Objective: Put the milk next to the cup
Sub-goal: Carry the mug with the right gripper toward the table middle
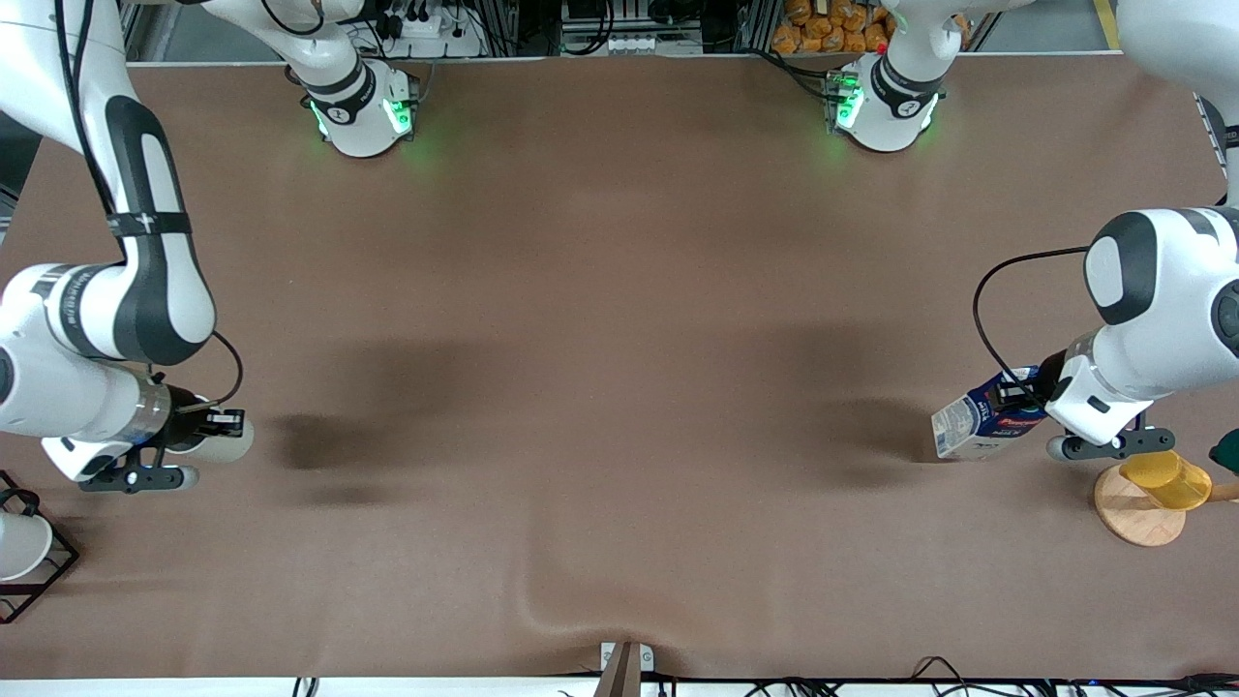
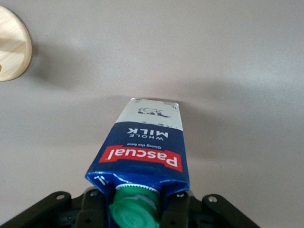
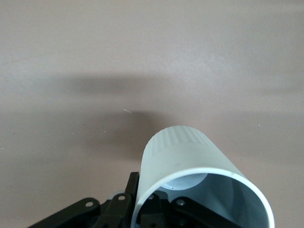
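milk [image 1: 978, 422]: blue carton, green cap [image 2: 134, 211], tilted over the bench [image 1: 600, 319] at the left arm's end, pinched at its top by the left gripper [image 1: 1028, 392]. cup [image 1: 225, 436]: off-white mug, held upright in the air over the right arm's end, rim clamped by the right gripper [image 1: 208, 422]. yellow cup [image 1: 1166, 478]: on a wooden mug stand with a round base, near the milk. white mug [image 1: 21, 544]: in a black wire frame, at the right arm's end.

1. A robotics lab; two white arm bases [image 1: 363, 111] with green lights stand bolted on a brown-covered worktop [image 1: 619, 339];
2. cables [image 1: 968, 673] trail along its edge;
3. aluminium framing and a power strip [image 1: 426, 24] show past the bases.
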Available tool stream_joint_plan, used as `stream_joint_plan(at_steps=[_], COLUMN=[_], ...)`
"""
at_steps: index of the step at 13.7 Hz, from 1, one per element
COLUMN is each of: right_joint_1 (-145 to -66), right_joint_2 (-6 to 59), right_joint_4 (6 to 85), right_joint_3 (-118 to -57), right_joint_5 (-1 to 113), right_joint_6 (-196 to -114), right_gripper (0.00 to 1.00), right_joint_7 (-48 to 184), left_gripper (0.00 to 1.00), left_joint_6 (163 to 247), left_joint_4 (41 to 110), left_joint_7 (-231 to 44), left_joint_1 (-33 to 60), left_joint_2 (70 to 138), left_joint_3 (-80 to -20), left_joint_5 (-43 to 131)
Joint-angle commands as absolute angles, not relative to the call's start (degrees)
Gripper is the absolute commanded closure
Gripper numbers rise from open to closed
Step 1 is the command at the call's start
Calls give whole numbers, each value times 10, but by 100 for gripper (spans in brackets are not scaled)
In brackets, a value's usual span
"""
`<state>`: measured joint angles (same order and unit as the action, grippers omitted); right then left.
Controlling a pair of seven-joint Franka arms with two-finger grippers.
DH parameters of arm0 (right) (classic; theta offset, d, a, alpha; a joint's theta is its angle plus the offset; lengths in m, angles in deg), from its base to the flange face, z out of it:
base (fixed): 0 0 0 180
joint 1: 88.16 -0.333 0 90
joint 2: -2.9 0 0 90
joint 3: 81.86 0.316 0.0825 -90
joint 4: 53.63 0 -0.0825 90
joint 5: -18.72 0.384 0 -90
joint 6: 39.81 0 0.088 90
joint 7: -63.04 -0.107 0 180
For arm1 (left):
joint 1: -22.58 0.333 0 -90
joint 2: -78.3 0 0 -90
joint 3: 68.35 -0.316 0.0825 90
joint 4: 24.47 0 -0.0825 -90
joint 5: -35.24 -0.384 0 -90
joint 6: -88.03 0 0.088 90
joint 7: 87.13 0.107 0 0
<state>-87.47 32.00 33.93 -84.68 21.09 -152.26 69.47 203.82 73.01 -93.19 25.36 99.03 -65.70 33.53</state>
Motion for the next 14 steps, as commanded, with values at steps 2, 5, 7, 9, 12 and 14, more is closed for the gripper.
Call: stream_joint_plan(at_steps=[2,5,7,9,12,14], right_joint_1=[-911,-951,-992,-1050,-1127,-1155], right_joint_2=[329,342,355,368,390,404], right_joint_4=[307,291,276,257,224,213], right_joint_3=[-840,-841,-841,-841,-843,-841], right_joint_5=[225,260,262,260,230,228], right_joint_6=[-1506,-1507,-1512,-1514,-1540,-1614], right_gripper=[100,100,100,100,100,100], right_joint_7=[656,591,529,493,499,531], left_gripper=[71,71,71,71,71,71], left_joint_6=[2024,2023,2023,2022,2022,2022], left_joint_4=[723,712,712,712,712,712], left_joint_7=[-943,-943,-943,-943,-949,-952], left_joint_1=[256,256,255,255,251,251], left_joint_2=[981,984,984,983,983,983], left_joint_3=[-657,-659,-659,-660,-657,-657], left_joint_5=[324,325,325,325,329,329])
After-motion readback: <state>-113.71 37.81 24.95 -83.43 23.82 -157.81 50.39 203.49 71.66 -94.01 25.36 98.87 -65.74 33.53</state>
